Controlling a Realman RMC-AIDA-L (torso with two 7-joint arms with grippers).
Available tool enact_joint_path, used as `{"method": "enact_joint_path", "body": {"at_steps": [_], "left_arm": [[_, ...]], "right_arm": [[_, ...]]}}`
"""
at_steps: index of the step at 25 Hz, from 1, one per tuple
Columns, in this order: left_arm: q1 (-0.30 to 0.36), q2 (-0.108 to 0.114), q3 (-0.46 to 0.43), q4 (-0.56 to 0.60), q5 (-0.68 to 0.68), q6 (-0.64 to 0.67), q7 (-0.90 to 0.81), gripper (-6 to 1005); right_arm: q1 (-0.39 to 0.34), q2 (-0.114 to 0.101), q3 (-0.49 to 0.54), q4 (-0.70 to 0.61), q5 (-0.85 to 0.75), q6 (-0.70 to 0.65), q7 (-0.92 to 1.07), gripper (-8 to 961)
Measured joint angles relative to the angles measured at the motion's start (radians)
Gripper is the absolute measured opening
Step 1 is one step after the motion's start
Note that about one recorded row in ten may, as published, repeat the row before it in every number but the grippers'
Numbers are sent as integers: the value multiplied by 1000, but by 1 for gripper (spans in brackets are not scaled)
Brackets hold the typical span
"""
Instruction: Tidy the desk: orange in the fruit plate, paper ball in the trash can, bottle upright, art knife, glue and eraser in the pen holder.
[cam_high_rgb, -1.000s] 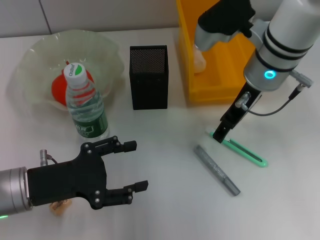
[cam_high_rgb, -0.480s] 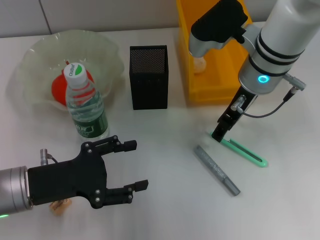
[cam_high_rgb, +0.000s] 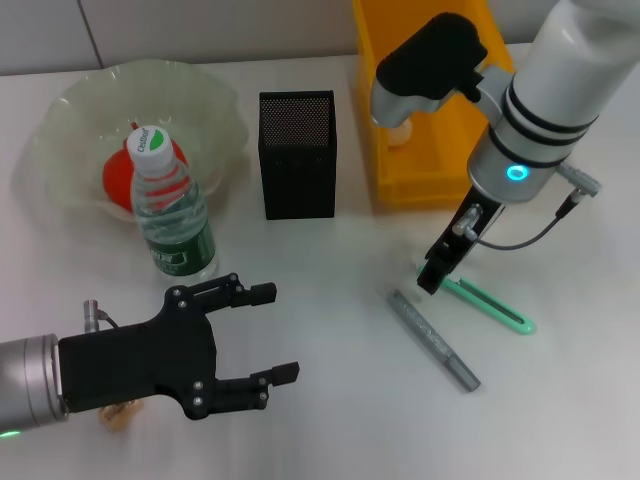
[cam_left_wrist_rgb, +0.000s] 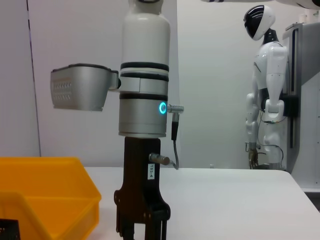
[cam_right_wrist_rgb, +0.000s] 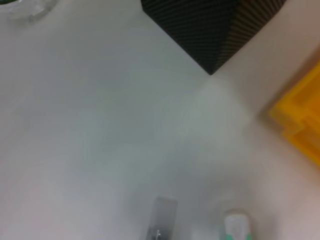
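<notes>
One orange (cam_high_rgb: 118, 180) in fruit plate (cam_high_rgb: 215, 95) | paper ball (cam_high_rgb: 401, 128) in trash can (cam_high_rgb: 384, 140)

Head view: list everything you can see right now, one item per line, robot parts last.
fruit plate: 1, pale green, far left of desk
orange: 1, red-orange, in the fruit plate
bottle: 1, clear with green label, upright before the plate
pen holder: 1, black mesh, centre
trash can: 1, yellow, far right
paper ball: 1, whitish, inside the trash can
green stick: 1, on desk, right
grey stick: 1, beside the green one
eraser: 1, tan, under the left arm
left tool: open, near left
right tool: over the green stick
</notes>
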Motion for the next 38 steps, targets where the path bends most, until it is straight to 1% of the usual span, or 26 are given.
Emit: {"method": "enact_joint_path", "body": {"at_steps": [8, 20, 23, 34, 38], "left_arm": [[-2, 0, 0, -7, 2, 0, 1, 786], [-3, 0, 0, -7, 5, 0, 1, 786], [-3, 0, 0, -7, 5, 0, 1, 786], [-5, 0, 0, -7, 5, 0, 1, 786], [-5, 0, 0, -8, 5, 0, 1, 786]], "right_arm": [[2, 0, -22, 22, 11, 17, 0, 541], [2, 0, -20, 26, 9, 19, 0, 472], [3, 0, -20, 36, 6, 20, 0, 409], [5, -2, -19, 44, 7, 26, 0, 401], [4, -3, -14, 41, 7, 26, -3, 321]]}}
